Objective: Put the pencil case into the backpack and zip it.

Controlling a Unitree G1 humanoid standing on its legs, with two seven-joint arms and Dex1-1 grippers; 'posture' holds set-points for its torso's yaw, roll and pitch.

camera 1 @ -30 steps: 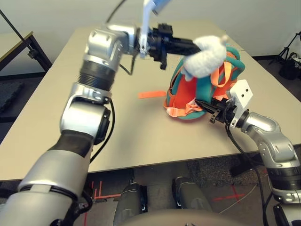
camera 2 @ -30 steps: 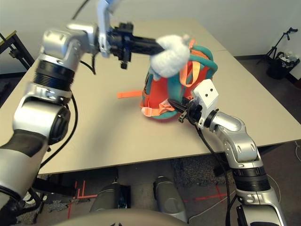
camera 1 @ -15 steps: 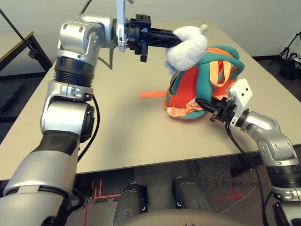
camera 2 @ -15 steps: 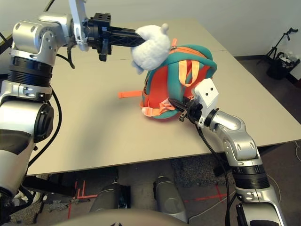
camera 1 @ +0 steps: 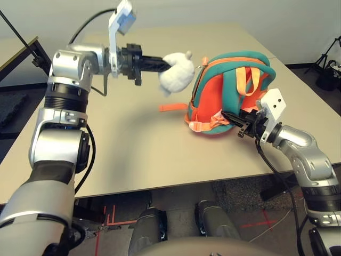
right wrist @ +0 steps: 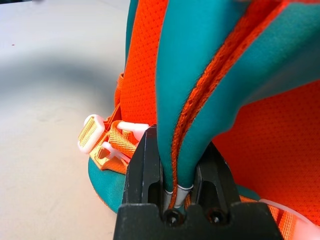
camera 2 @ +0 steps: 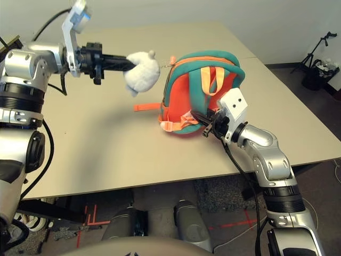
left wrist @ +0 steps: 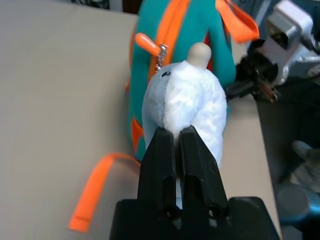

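Observation:
The orange and teal backpack point(camera 1: 229, 90) lies on the table with its orange straps facing me. My left gripper point(camera 1: 162, 63) is shut on the white plush toy point(camera 1: 177, 72) and holds it in the air just left of the backpack's top. Past the toy, a metal zipper pull point(left wrist: 160, 52) with an orange tab shows on the backpack's edge. My right gripper point(camera 1: 226, 116) is shut on a teal strap point(right wrist: 200, 75) at the backpack's near lower end. The pencil case is out of view.
A loose orange strap end point(camera 1: 171, 107) lies flat on the table left of the backpack. Bare tabletop point(camera 1: 133, 144) stretches left and in front. A black stand point(camera 1: 32, 53) is off the table's left, and dark gear point(camera 1: 327, 69) sits on the floor at right.
My left arm has swung the plush toy left and down, off the backpack's top to its left side. The backpack's straps now show fully. The right gripper has not moved.

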